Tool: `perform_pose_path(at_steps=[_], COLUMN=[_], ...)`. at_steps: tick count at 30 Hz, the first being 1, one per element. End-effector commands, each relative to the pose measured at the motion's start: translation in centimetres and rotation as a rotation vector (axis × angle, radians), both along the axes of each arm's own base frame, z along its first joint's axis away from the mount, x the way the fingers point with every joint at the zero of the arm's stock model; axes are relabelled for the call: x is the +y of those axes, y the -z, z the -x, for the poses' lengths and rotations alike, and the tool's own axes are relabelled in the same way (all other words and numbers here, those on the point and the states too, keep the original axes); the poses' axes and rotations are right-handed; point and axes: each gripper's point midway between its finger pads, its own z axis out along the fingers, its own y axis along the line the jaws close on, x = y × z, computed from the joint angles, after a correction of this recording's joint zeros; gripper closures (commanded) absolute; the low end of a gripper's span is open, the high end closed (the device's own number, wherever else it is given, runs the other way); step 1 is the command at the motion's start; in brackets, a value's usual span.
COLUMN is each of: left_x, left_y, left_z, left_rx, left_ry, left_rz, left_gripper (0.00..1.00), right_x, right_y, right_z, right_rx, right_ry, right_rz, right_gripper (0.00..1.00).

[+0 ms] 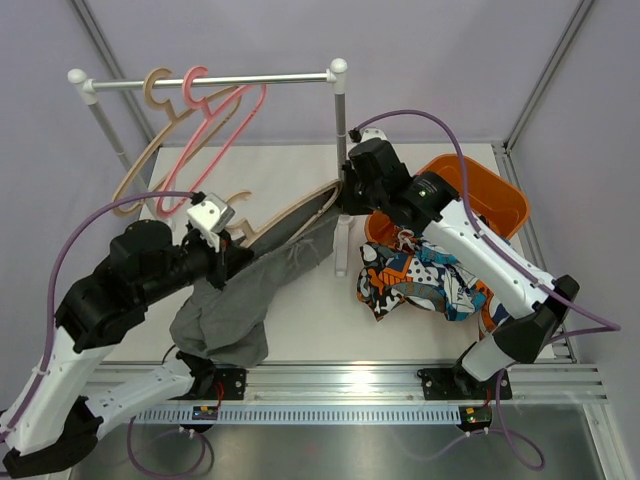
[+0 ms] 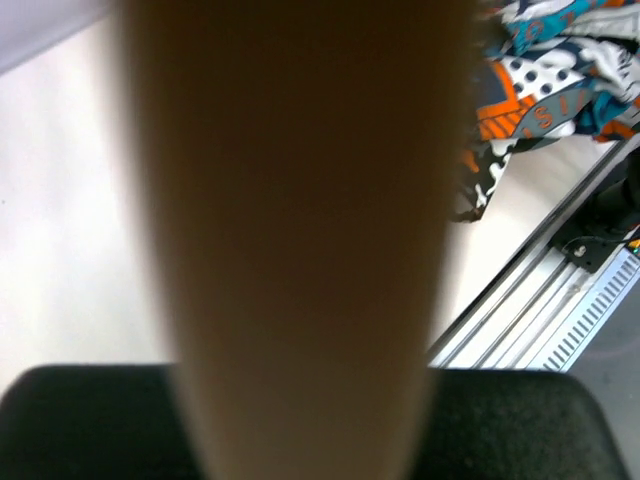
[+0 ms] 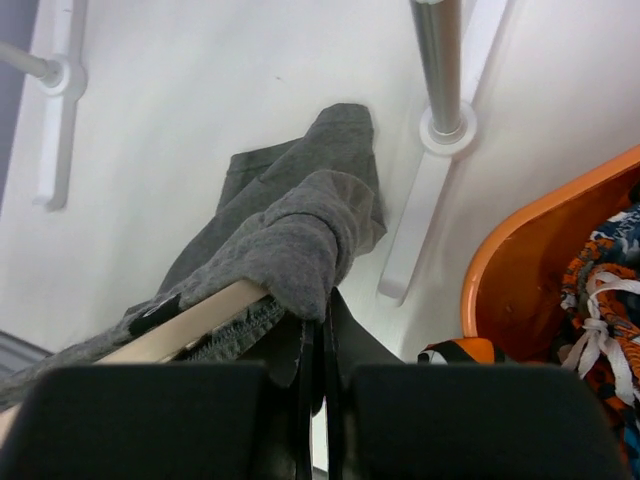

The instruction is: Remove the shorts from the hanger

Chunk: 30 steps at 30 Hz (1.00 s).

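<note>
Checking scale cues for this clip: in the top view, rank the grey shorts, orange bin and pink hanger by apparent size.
1. grey shorts
2. orange bin, partly hidden by the right arm
3. pink hanger; it hangs nearer the camera, so bin versus hanger is unsure

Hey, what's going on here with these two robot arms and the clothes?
The left gripper holds a wooden hanger with grey shorts draped over it. The right gripper is closed on the shorts' cloth at the hanger's far tip, apparently to pull them on. Patterned shorts lie in and over the edge of the orange bin.
</note>
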Motion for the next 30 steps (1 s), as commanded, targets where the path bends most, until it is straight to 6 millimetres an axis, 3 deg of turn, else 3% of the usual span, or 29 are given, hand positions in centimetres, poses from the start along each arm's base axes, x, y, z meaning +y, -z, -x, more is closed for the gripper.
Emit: perform_pose_path(at_steps=[1, 2, 4, 5, 7, 8, 10, 11, 12, 18, 20, 22, 23, 25, 26, 27, 28, 29, 30], left_x=[0.8, 0.7, 0.9, 1.6, 1.5, 1.8, 1.2, 1.2, 0.7, 2.0, 2.2, 1.1, 1.4, 1.0, -0.8, -0.2, -0.5, -1.8, -2.1], left_y=[-5.5, -7.1, -8.2, -10.1, -11.0, -12.6, -13.1, -14.5, -14.3, -18.6, -20.5, -21.0, -22.6, -23.1, -20.5, -22.6, -22.3, -19.9, -19.6], left_z=[2.0, 1.8, 1.5, 1.3, 0.9, 0.3, -0.6, -1.0, -2.2, -6.2, -6.6, -7.9, -7.7, -8.6, -10.6, -10.0, -10.3, -11.1, -10.9], left_rx=[-0.151, -0.204, -0.243, -0.306, -0.328, -0.374, -0.381, -0.416, -0.397, -0.537, -0.588, -0.580, -0.595, -0.562, -0.477, -0.474, -0.448, -0.374, -0.339], left_ry=[0.033, 0.025, -0.003, -0.040, -0.062, -0.100, -0.113, -0.131, -0.162, -0.360, -0.379, -0.386, -0.385, -0.406, -0.413, -0.418, -0.416, -0.396, -0.385], left_rz=[0.174, 0.229, 0.294, 0.357, 0.413, 0.469, 0.518, 0.563, 0.562, 0.704, 0.742, 0.719, 0.730, 0.678, 0.553, 0.575, 0.548, 0.460, 0.451], left_gripper=[1.00, 1.00, 1.00, 1.00, 1.00, 1.00, 1.00, 1.00, 1.00, 1.00, 1.00, 1.00, 1.00, 1.00, 1.00, 1.00, 1.00, 1.00, 1.00], right_x=[-3.6, -3.3, -3.0, -3.1, -2.5, -2.2, -1.1, -0.7, -0.6, 0.6, 0.8, -0.1, -0.4, -2.0, -2.7, -3.6, -4.7, -5.5, -6.6], right_y=[0.2, 0.4, 0.5, 1.2, 0.9, 0.9, 0.4, 0.0, -0.1, -1.0, -0.9, -1.2, -1.7, -3.9, -4.8, -5.6, -8.1, -9.5, -10.3], right_z=[-1.8, -1.6, -1.0, -0.7, 0.3, 0.7, 1.9, 2.4, 2.7, 5.8, 6.7, 7.2, 7.1, 7.1, 7.1, 7.3, 7.1, 7.1, 7.3], right_rx=[-0.041, -0.035, -0.037, -0.027, -0.038, -0.037, -0.049, -0.057, -0.056, -0.081, -0.085, -0.092, -0.108, -0.155, -0.174, -0.188, -0.239, -0.268, -0.279], right_ry=[0.103, 0.097, 0.081, 0.075, 0.050, 0.042, -0.001, -0.014, -0.022, -0.107, -0.125, -0.115, -0.107, -0.065, -0.051, -0.035, 0.005, 0.020, 0.039], right_rz=[0.043, 0.036, 0.023, 0.032, 0.020, 0.014, 0.004, -0.003, -0.002, -0.001, 0.015, 0.023, 0.019, 0.014, 0.013, 0.024, 0.001, 0.002, 0.022], right_gripper=[1.00, 1.00, 1.00, 1.00, 1.00, 1.00, 1.00, 1.00, 1.00, 1.00, 1.00, 1.00, 1.00, 1.00, 1.00, 1.00, 1.00, 1.00, 1.00])
